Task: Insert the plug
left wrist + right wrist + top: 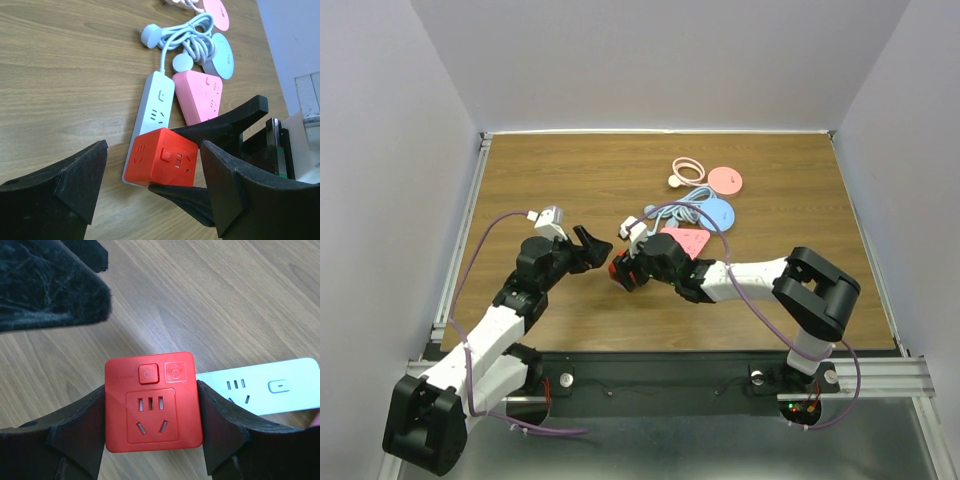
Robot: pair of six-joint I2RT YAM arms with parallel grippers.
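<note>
A red cube socket adapter with a power button and socket holes sits between my right gripper's jaws, which are shut on its two sides. In the left wrist view the cube is over the near end of a white power strip lying on the wooden table; whether its plug is in the strip is hidden. My left gripper is open and empty, just left of the cube with its jaws facing it. In the top view the two grippers meet at mid-table: left, right.
A pink rectangular socket lies right of the strip, with a coiled white cable and plug and a blue round device behind it. A pink disc and a pink cable loop lie farther back.
</note>
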